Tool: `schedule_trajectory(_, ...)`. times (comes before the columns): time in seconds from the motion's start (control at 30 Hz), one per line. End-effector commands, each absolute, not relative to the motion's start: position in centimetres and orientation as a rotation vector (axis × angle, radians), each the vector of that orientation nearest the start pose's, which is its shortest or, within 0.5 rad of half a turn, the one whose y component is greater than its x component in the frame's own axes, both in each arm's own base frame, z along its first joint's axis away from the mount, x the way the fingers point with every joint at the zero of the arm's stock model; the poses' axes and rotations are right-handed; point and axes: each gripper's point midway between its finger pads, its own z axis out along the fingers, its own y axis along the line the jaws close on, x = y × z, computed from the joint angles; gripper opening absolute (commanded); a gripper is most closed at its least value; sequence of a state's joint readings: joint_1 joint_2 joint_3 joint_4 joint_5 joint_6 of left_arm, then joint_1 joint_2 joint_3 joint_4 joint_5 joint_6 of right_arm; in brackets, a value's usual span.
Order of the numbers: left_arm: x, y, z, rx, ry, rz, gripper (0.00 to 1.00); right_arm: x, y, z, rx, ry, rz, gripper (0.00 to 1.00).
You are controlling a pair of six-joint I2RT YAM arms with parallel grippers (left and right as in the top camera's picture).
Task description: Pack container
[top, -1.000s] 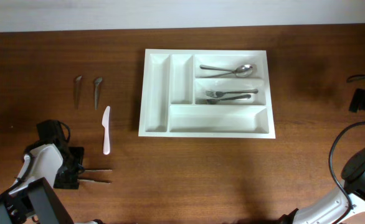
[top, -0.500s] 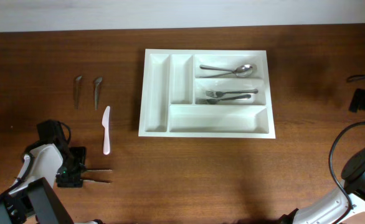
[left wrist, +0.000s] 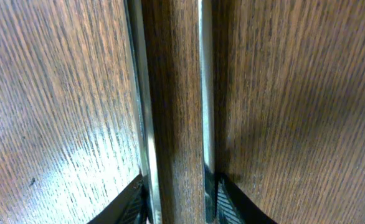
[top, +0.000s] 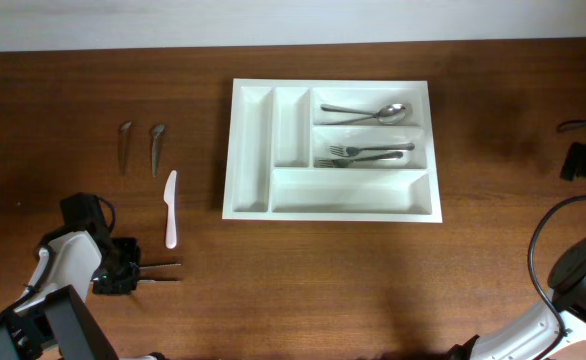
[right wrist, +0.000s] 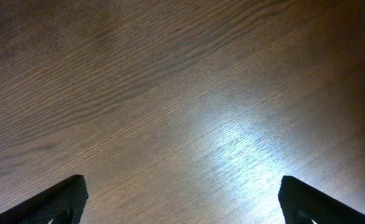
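Overhead, the white cutlery tray (top: 256, 150) sits mid-table, well up and to the right of the left gripper (top: 138, 272), whose fingers stand slightly apart around two thin silvery utensils near a white plastic knife (top: 171, 208) lying lengthwise away from the robot; the right gripper (right wrist: 182, 202) gapes wide.

Table (top: 373, 280): dark reddish-brown, fine wood grain, pale glare patches.
Container (top: 331, 84): plain white.
Spoon (top: 368, 111) and forks (top: 365, 154) in it: shiny silver.
Knife (top: 171, 208), 9 o'clock of container: white.
Two small utensils (top: 125, 146), 11 o'clock of knife: dull grey.
Left gripper (top: 173, 272), 6 o'clock of knife: black body, black fingers (left wrist: 204, 112).
Wall strip (top: 273, 20), 12 o'clock edge: off-white.
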State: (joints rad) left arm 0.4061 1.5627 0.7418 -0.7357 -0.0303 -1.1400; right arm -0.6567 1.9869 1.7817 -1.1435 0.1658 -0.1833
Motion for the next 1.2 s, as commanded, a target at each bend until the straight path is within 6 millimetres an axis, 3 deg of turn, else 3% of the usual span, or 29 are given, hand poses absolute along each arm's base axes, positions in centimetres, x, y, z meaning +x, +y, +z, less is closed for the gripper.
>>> schedule_trajectory(0.0, 19.0, 8.8, -2.4, -2.160, 2.365, 0.095, 0.35, 32.5, -28.5, 12.5, 0.737, 2.894, -0.357, 0.99)
schedule_trajectory(0.07, 19.0, 9.2, -2.3, -2.121, 2.386, 0.122, 0.34, 32.5, -28.5, 12.5, 0.737, 2.895, -0.358, 0.99)
schedule_trajectory(0.2, 19.4, 9.7, -2.0, -2.065, 2.411, 0.138, 0.13, 32.5, -28.5, 12.5, 0.737, 2.895, -0.358, 0.99)
schedule_trajectory(0.33, 20.2, 10.0, -1.6, -2.026, 2.419, 0.132, 0.11, 32.5, -28.5, 12.5, 0.737, 2.895, -0.358, 0.99)
schedule_trajectory(0.53, 24.3, 11.6, 1.1, -1.659, 2.568, 0.095, 0.11, 32.5, -28.5, 12.5, 0.737, 2.895, -0.358, 0.99)
schedule_trajectory(0.77, 31.1, 11.4, 7.3, -1.217, 2.635, 0.048, 0.12, 32.5, -28.5, 12.5, 0.737, 2.895, -0.358, 0.99)
schedule_trajectory(0.87, 34.5, 9.3, 10.1, -0.992, 2.638, -0.032, 0.12, 32.5, -28.5, 12.5, 0.737, 2.895, -0.358, 0.99)
schedule_trajectory(0.97, 38.8, 4.3, 14.4, -0.653, 2.611, -0.138, 0.12, 32.5, -28.5, 12.5, 0.737, 2.895, -0.358, 0.99)
schedule_trajectory(1.17, 41.7, -4.6, 18.7, -0.169, 2.553, -0.205, 0.12, 32.5, -28.5, 12.5, 0.737, 2.895, -0.358, 0.99)
